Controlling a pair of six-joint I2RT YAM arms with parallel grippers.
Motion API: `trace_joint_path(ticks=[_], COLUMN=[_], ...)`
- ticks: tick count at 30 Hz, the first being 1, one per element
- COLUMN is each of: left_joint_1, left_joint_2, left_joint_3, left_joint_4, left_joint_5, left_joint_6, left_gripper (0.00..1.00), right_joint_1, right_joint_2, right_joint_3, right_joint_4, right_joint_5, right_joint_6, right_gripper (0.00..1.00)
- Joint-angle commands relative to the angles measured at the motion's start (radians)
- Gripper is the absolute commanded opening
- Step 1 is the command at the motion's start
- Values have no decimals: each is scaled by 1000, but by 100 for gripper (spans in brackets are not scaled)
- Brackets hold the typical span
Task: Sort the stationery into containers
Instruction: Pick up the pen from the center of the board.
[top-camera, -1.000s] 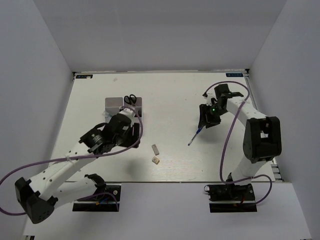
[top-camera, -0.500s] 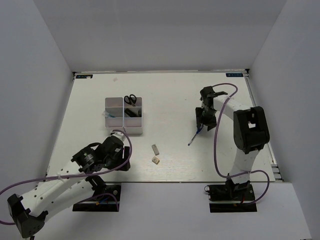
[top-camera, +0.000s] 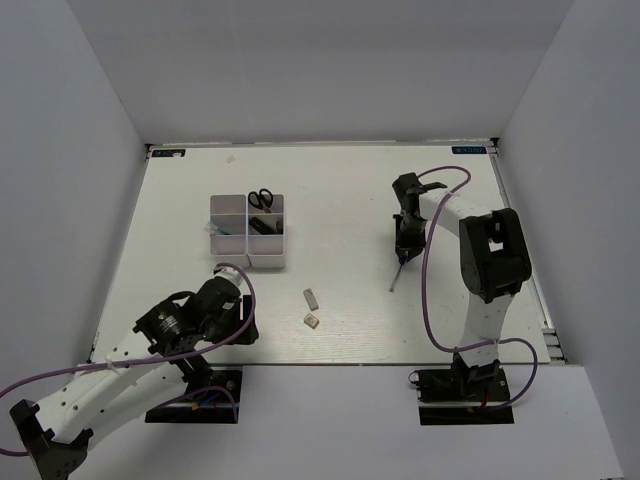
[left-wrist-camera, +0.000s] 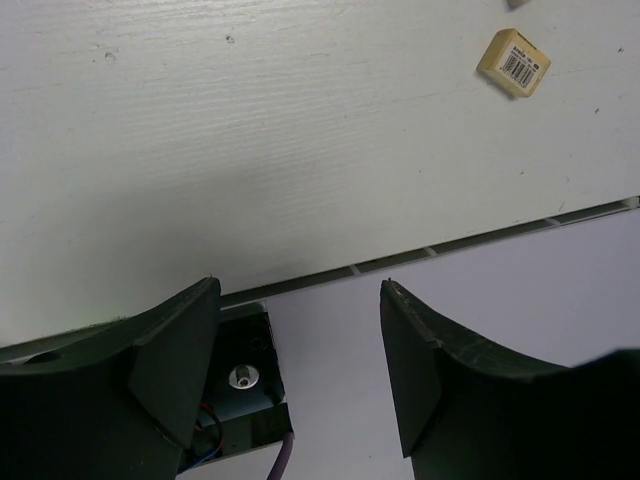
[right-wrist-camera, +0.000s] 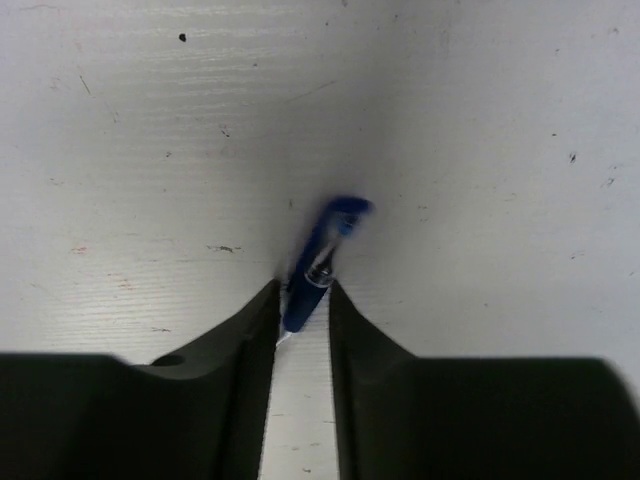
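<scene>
The left arm (top-camera: 120, 350) lies folded low over the near-left corner of the counter (top-camera: 340, 180); its left pincer (left-wrist-camera: 300, 290) points down at the near edge, fingers set well apart with nothing between them. The right arm (top-camera: 490, 250) rises from the near-right edge, arches over and bends back down toward the middle right of the counter; its right pincer (right-wrist-camera: 303, 290) is closing around a blue pen (right-wrist-camera: 322, 255).

Seen from above, the pen's long axis runs almost straight from the far edge toward the near edge, leaning slightly left at its near end; the far end sits in the pincer and the thin tip trails toward the near edge; whether the tip touches the counter cannot be told.

The white organiser tray (top-camera: 213, 240) sits left of centre, well apart from the pen; black scissors (top-camera: 261, 198) lie in its far right compartment. One beige eraser (top-camera: 311, 297) and a second eraser (top-camera: 312, 320) lie loose near the middle of the near edge, between the two arms.

A broad bare stretch of counter runs between the tray and the pen; more open surface lies along the far edge and toward the far-right corner.
</scene>
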Motion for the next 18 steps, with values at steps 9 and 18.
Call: trace_joint_path(ticks=[9,18], left_joint_1=[-4,-6], left_joint_2=[-29,-82], left_joint_3=[-25,41], left_joint_4=[-16,-71], left_joint_5=[5,-71], left_joint_6=[-26,2], left_gripper=[76,76], right_joint_1=[4,83], right_joint_2=[94,-75], right_joint_3=[41,153], right_joint_4=[47,193], right_joint_5=[-163,-414], right_joint_6=[-22,-213], right_gripper=[0,0])
